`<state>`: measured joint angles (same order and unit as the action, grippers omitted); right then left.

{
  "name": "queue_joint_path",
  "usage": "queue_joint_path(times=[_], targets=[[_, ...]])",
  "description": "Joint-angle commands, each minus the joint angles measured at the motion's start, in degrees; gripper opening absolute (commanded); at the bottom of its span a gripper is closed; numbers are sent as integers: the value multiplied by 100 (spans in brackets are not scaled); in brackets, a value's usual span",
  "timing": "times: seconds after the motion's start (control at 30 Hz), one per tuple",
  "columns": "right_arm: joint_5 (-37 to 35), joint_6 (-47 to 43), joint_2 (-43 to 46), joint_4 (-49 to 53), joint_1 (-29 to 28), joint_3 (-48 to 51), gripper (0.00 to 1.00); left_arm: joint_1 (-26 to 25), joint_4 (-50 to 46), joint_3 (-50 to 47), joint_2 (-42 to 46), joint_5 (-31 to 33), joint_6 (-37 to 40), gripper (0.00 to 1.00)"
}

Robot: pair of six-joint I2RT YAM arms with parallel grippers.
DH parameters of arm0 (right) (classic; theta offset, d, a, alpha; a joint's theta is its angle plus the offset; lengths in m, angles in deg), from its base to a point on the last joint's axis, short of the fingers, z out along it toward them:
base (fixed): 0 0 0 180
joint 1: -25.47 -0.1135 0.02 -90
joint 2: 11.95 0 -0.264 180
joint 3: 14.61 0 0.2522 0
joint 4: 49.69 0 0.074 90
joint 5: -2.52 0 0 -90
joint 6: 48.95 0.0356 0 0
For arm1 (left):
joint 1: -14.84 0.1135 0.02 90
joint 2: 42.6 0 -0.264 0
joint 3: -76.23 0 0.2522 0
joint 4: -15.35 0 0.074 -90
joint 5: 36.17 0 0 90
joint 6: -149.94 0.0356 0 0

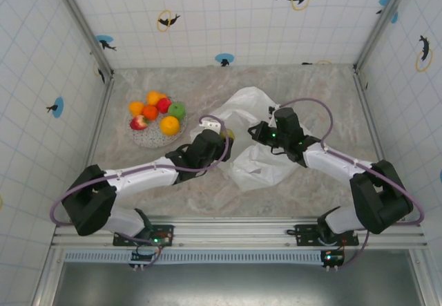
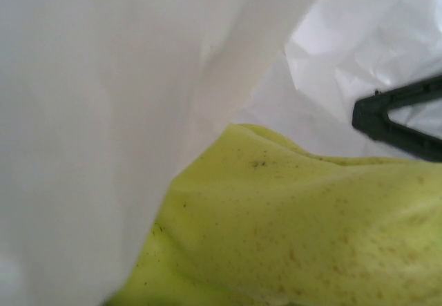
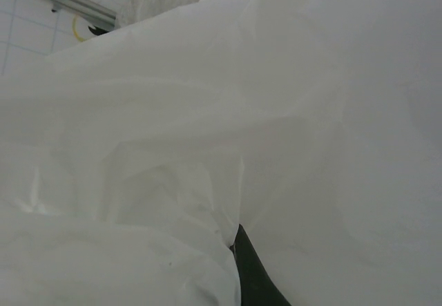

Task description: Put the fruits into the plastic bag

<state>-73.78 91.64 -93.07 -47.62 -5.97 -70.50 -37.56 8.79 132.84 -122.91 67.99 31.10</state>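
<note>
Progress: early, none looks bagged yet. Other fruits [image 1: 156, 111] heaped on plate [image 1: 141, 140], left side of surface [image 1: 318, 88], well apart from plastic bag [image 1: 257, 169]. My left jaws part open, clamped ridged star fruit at bag's left edge, star fruit touching film. My right jaws closed, pinching bag film, probably lifting mouth. Star fruit's long axis seems to run across left wrist view, narrower end toward bag fold. Stem not visible.

Both arms [image 1: 138, 176] — white links, black joints — trail purple cables [image 1: 314, 102].
</note>
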Motion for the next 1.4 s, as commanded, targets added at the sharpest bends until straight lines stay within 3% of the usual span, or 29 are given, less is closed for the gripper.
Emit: queue_joint_path(times=[0.0,0.37,0.67,0.97,1.37], targets=[[-239,561,-2,-552,-11,134,0,-189,227,-267,219,-170,382,49],[-187,885,-281,-568,-105,-82,0,-437,255,-932,997,-474,958,49],[283,692,-370,-277,-77,-326,0,-432,-197,-333,214,-242,1749,49],[656,834,-291,-405,-9,-268,0,-356,58,100,-641,249,1856,50],[691,1320,-114,-997,59,28,0,61,652,337,-1459,-199,1915,50]])
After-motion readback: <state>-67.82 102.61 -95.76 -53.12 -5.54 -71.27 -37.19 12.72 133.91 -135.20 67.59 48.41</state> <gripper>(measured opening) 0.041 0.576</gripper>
